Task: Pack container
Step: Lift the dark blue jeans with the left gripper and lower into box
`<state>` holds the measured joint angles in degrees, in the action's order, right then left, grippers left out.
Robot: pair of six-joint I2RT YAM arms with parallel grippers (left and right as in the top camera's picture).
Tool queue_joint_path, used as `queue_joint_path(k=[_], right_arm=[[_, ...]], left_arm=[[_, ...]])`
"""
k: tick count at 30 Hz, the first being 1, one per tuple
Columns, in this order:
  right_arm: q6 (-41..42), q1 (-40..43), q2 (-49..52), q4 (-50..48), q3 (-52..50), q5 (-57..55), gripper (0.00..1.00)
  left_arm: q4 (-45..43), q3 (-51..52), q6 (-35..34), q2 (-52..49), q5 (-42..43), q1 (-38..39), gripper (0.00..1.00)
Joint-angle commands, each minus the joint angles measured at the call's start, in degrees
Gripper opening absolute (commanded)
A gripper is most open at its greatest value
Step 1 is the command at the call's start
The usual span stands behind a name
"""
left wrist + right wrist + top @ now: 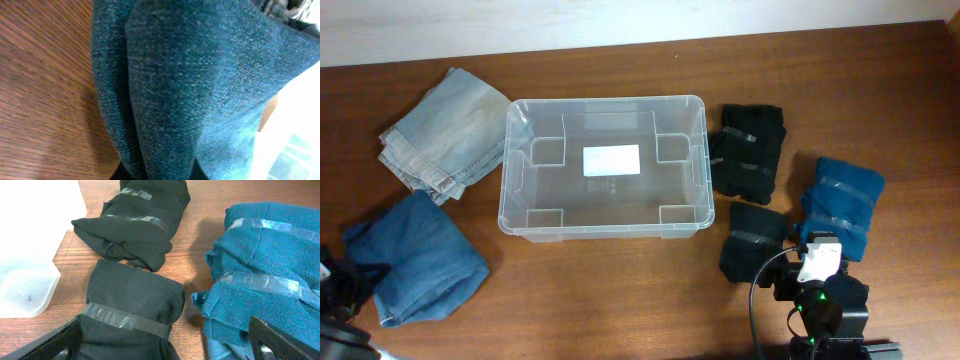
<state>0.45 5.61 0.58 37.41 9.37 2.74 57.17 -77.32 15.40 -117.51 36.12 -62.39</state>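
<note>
A brown wooden surface (620,300) carries five pieces of folded or rolled cloth. Towards the left lie the pale jeans (448,127), faded and folded flat. Just beside them, nearer the front edge, the dark blue jeans (415,258) lie loosely folded. Towards the right, the back black roll (750,148) and the front black roll (752,243) lie close together, each bound with strips of clear tape. The teal roll (842,200), taped likewise, lies just beside both, farthest right.

The black right arm (820,300), with a white block on its wrist, is seen at the lower right. The right gripper (170,352) is held wide open, and its black fingers (55,346) are seen far apart. Only a dark bit of the left arm (335,290) is seen; its fingers cannot be made out.
</note>
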Motion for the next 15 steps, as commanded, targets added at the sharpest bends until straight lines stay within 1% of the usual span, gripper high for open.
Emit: queue_joint_path(k=[1,5,10,11,15], right_arm=[[0.4,0.4,-0.4,0.0,-0.3,0.5,0.98],[0.4,0.4,-0.4,0.0,-0.3,0.5,0.98],[0.4,0.4,-0.4,0.0,-0.3,0.5,0.98],[0.4,0.4,-0.4,0.0,-0.3,0.5,0.98],[0.4,0.4,-0.4,0.0,-0.3,0.5,0.98]], left_arm=[[3.4,-3.5,-2.5,-1.0,7.6,0.6,0.00],[12.7,-11.7,-2.5,2.1,12.8,0.7,0.00],[22.1,-25.0,-2.5,11.6,21.0,3.1,0.00],[23.7,-29.6,-2.8,15.4,22.5,5.7,0.00],[23.8,-35.5,-7.3,22.6,22.8,15.2,0.00]])
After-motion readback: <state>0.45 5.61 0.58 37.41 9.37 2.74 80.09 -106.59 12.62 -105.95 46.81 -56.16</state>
